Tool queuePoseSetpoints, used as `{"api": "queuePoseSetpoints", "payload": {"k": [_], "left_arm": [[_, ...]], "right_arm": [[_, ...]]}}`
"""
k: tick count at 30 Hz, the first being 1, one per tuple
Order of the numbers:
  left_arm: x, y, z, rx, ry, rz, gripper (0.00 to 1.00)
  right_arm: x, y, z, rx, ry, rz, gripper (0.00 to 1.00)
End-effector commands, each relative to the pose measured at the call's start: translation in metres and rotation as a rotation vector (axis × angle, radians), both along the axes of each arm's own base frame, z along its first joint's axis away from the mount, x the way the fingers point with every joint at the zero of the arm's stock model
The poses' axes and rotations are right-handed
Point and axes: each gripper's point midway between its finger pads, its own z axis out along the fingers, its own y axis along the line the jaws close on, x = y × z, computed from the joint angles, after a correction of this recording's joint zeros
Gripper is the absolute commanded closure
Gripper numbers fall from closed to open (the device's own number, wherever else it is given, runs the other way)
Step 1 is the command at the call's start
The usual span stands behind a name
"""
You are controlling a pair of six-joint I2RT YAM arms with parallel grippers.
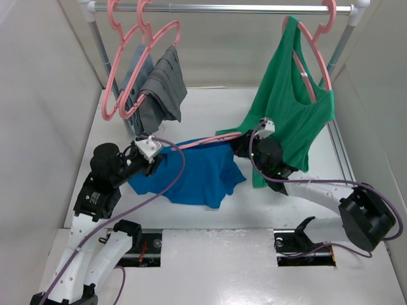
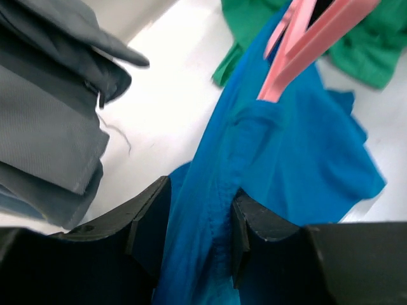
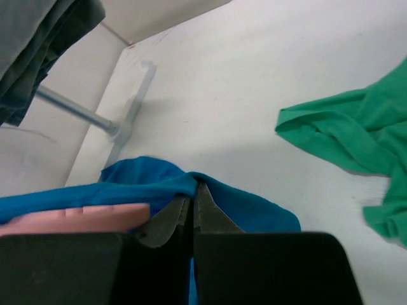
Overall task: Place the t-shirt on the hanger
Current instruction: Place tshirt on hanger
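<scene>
The blue t-shirt [image 1: 197, 175] is held up above the white table, between my two grippers. The pink hanger [image 1: 210, 140] lies along its far edge, with one end tucked into the fabric. My left gripper [image 1: 154, 154] is at the shirt's left end, shut on a bunched seam of the t-shirt [image 2: 210, 190] that fills the gap between its fingers [image 2: 149, 222]. The hanger [image 2: 299, 44] runs away ahead of it. My right gripper [image 1: 243, 147] is at the shirt's right end, its jaws shut on a fold of the t-shirt [image 3: 254, 206]. The hanger [image 3: 76, 217] lies just left of them.
A metal rail [image 1: 222, 8] crosses the back. Grey garments [image 1: 159, 89] hang on pink hangers at its left, close behind my left gripper. A green top [image 1: 292, 108] hangs at the right, its hem trailing on the table [image 3: 356, 140]. Walls close in on both sides.
</scene>
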Motion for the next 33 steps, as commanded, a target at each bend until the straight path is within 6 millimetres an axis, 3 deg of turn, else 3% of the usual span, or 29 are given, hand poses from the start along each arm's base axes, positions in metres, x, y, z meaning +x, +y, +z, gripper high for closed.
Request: {"api": "queuePoseSetpoints", "payload": {"k": [1, 3, 4, 5, 9, 12, 13, 15, 18, 19, 21, 22, 26, 27, 30, 31, 32, 33], "left_arm": [[0.013, 0.023, -0.01, 0.147, -0.057, 0.075, 1.0], [0.014, 0.028, -0.021, 0.205, -0.052, 0.08, 1.0], [0.015, 0.031, -0.025, 0.222, -0.05, 0.091, 1.0], [0.02, 0.038, -0.036, 0.255, -0.028, 0.121, 1.0], [0.031, 0.052, -0.05, 0.351, -0.014, 0.173, 1.0], [0.036, 0.053, -0.059, 0.368, 0.019, 0.177, 1.0], [0.038, 0.052, -0.06, 0.368, 0.021, 0.177, 1.0], [0.043, 0.05, -0.063, 0.352, 0.053, 0.184, 1.0], [0.041, 0.034, -0.053, 0.301, 0.043, 0.11, 1.0], [0.037, 0.021, -0.046, 0.254, 0.035, 0.047, 1.0], [0.031, 0.007, -0.039, 0.212, 0.011, -0.018, 1.0], [0.024, -0.006, -0.029, 0.187, -0.018, -0.082, 1.0], [0.014, -0.022, -0.021, 0.109, 0.004, -0.147, 1.0], [0.014, -0.025, -0.016, 0.082, -0.001, -0.151, 1.0], [0.013, -0.031, -0.008, 0.033, 0.0, -0.161, 1.0], [0.012, -0.034, -0.002, 0.004, 0.002, -0.168, 1.0], [0.013, -0.036, -0.002, -0.006, 0.009, -0.176, 1.0], [0.01, -0.039, 0.003, -0.023, 0.009, -0.195, 1.0]], "right_arm": [[0.004, -0.047, -0.023, -0.126, 0.058, -0.194, 1.0], [0.003, -0.058, -0.015, -0.141, 0.044, -0.237, 1.0], [0.0, -0.064, -0.021, -0.169, 0.055, -0.249, 1.0], [0.001, -0.069, -0.016, -0.172, 0.04, -0.272, 1.0], [-0.002, -0.084, 0.001, -0.251, -0.023, -0.295, 1.0], [-0.007, -0.074, 0.025, -0.37, -0.107, -0.244, 1.0], [-0.009, -0.064, 0.039, -0.384, -0.144, -0.216, 1.0], [-0.011, -0.053, 0.048, -0.466, -0.2, -0.155, 1.0], [-0.018, -0.014, 0.07, -0.52, -0.332, 0.054, 1.0], [-0.029, 0.007, 0.075, -0.513, -0.387, 0.19, 1.0], [-0.041, 0.031, 0.092, -0.534, -0.521, 0.342, 1.0], [-0.06, 0.051, 0.098, -0.507, -0.59, 0.489, 1.0], [-0.093, 0.071, 0.116, -0.45, -0.694, 0.69, 0.88], [-0.098, 0.071, 0.121, -0.442, -0.705, 0.709, 0.77], [-0.105, 0.064, 0.119, -0.513, -0.687, 0.755, 0.59], [-0.109, 0.059, 0.134, -0.529, -0.71, 0.752, 0.44], [-0.112, 0.053, 0.122, -0.591, -0.676, 0.786, 0.38], [-0.115, 0.049, 0.122, -0.614, -0.67, 0.796, 0.34]]}}
